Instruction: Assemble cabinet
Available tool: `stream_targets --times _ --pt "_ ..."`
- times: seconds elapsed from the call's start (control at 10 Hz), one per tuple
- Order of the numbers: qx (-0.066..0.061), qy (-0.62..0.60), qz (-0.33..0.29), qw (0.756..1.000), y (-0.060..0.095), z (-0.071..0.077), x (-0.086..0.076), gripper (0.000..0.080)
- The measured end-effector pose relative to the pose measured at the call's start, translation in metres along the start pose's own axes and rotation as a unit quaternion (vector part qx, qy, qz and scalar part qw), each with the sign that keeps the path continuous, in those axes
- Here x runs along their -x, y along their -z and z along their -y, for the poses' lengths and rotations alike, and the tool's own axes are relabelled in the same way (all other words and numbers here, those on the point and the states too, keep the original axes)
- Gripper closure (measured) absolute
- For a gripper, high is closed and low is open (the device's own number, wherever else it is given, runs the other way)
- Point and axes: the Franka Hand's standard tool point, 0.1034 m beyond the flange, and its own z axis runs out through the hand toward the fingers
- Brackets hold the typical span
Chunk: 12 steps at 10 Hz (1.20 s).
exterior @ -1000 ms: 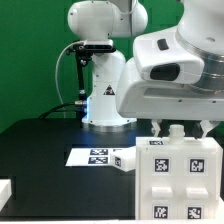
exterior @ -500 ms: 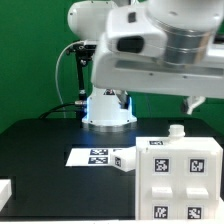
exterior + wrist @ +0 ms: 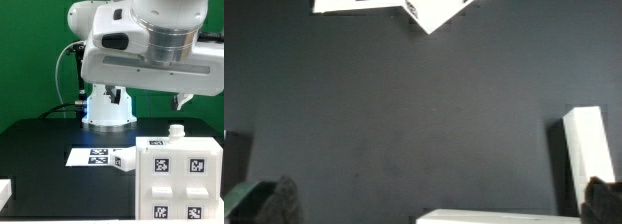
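The white cabinet box [image 3: 181, 182] with black-and-white tags stands at the exterior view's lower right, and a small white knob [image 3: 177, 130] sits on its top. A small tagged white part [image 3: 125, 161] lies just to its left. My gripper hangs above the box, with both dark fingertips [image 3: 183, 100] showing. In the wrist view my gripper [image 3: 434, 198] is open and empty, its fingers far apart over the dark table. White parts show at that picture's edges: a tall panel [image 3: 589, 150], a flat piece [image 3: 491, 217] and pointed pieces [image 3: 434, 12].
The marker board [image 3: 92, 155] lies on the black table in front of the arm's base [image 3: 108, 105]. A white part [image 3: 5, 190] sits at the exterior view's lower left edge. A green backdrop stands behind.
My gripper has lifted from around the top of the cabinet box, and the arm has swung up and toward the exterior view's left. The box and the other parts have not moved.
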Motion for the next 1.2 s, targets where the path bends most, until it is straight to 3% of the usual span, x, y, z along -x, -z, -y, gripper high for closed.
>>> stream_targets --times 0.2,0.3,0.6,0.7,0.9,1.0,1.1,1.2 --pt "-0.057 -0.047 0.009 0.997 -0.036 -0.036 0.011 0.0004" --pt "-0.078 -0.073 0.029 0.994 -0.052 -0.045 0.019 0.0004" --pt "-0.077 -0.074 0.031 0.994 -0.054 -0.047 0.019 0.0004" --pt "-0.087 -0.083 0.035 0.992 -0.057 -0.048 0.017 0.0004" --pt "-0.14 -0.125 0.052 0.981 -0.083 -0.066 0.011 0.0004" --pt "-0.175 -0.152 0.073 0.97 -0.099 -0.068 0.015 0.0004" --pt "-0.201 -0.171 0.093 0.96 -0.111 -0.07 0.017 0.0004" --pt "-0.197 -0.17 0.09 0.961 -0.11 -0.068 0.015 0.0004"
